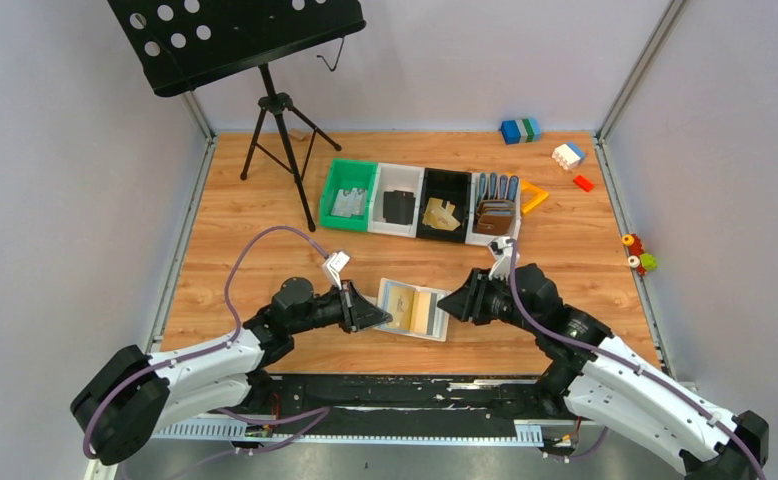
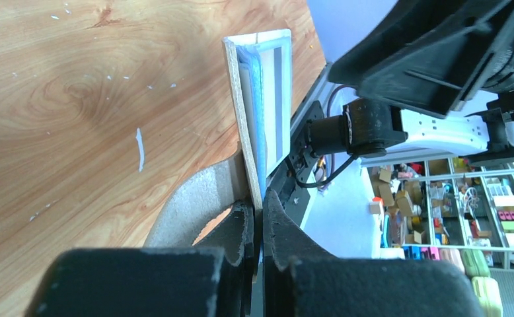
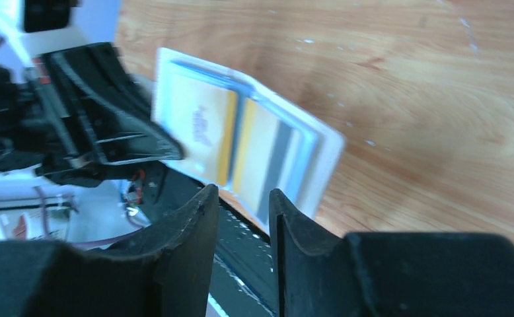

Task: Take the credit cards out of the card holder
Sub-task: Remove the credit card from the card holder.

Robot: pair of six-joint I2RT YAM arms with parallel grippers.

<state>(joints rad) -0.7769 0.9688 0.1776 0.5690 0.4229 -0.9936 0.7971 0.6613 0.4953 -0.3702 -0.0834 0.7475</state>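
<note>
Here's the card holder [image 1: 445, 325], spread open near the front of the wooden table [image 1: 245, 230], right between the two arms. The left gripper [image 1: 383, 318] is on its left edge, and the left wrist view shows that gripper [image 2: 259, 206] with its fingers pinched tight on the rim of the holder [image 2: 267, 99]. Opposite, the right gripper [image 1: 447, 303] sits at the right edge. From its own camera the right gripper [image 3: 242, 195] shows a narrow gap between the fingers with nothing caught in it, and the holder's border [image 3: 330, 148] lies just past the tips; I can't tell if they touch it. The credit cards [image 1: 422, 312] are tucked inside, gold faces [image 3: 201, 122] showing in both halves. A row of bins [image 1: 420, 200] sits well behind.
</note>
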